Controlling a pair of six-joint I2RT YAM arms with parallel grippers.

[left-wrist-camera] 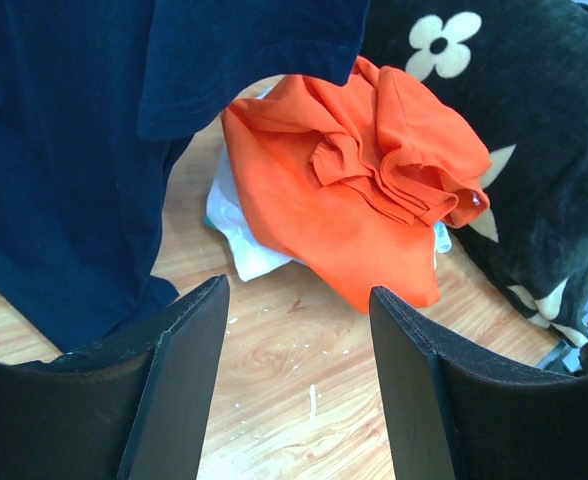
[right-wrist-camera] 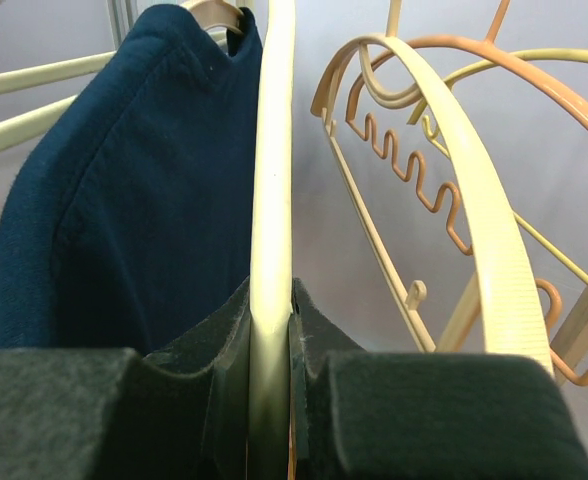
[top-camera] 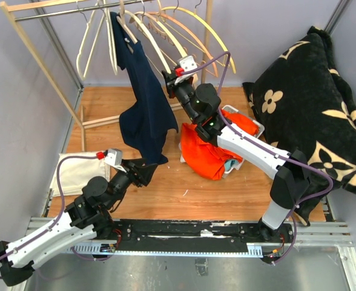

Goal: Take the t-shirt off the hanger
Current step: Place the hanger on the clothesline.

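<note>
The wooden table [top-camera: 184, 194] carries the most. At its right edge a black blanket [top-camera: 314, 103] with pale flowers is heaped. At the far left stands a wooden rack [top-camera: 29, 48] with a metal rail, where several bare hangers [top-camera: 193, 30] hang.

The navy t-shirt [top-camera: 143, 109] is still on the rack. It is draped over a tan hanger [top-camera: 157, 57], and its body hangs in a long fold with the hem low over the table. In the right wrist view, the shirt's shoulder [right-wrist-camera: 124, 170] lies against the left side of a cream hanger's arm [right-wrist-camera: 274, 150].

An orange cloth [top-camera: 205, 151] is bunched in the middle of the table, over a white basket [top-camera: 253, 124]. A folded white cloth [top-camera: 75, 173] lies well apart at the left edge.

The right gripper [top-camera: 173, 82] reaches up to the lower end of the cream hanger. Its pads are pressed closed on the bare hanger arm [right-wrist-camera: 272, 330], with no shirt fabric between them.

The left gripper [top-camera: 145, 173] sits low, just beneath the shirt's hem. Its fingers [left-wrist-camera: 189, 350] are spread wide with only table showing between them. The hem hangs just beyond the left finger, but contact cannot be told.
</note>
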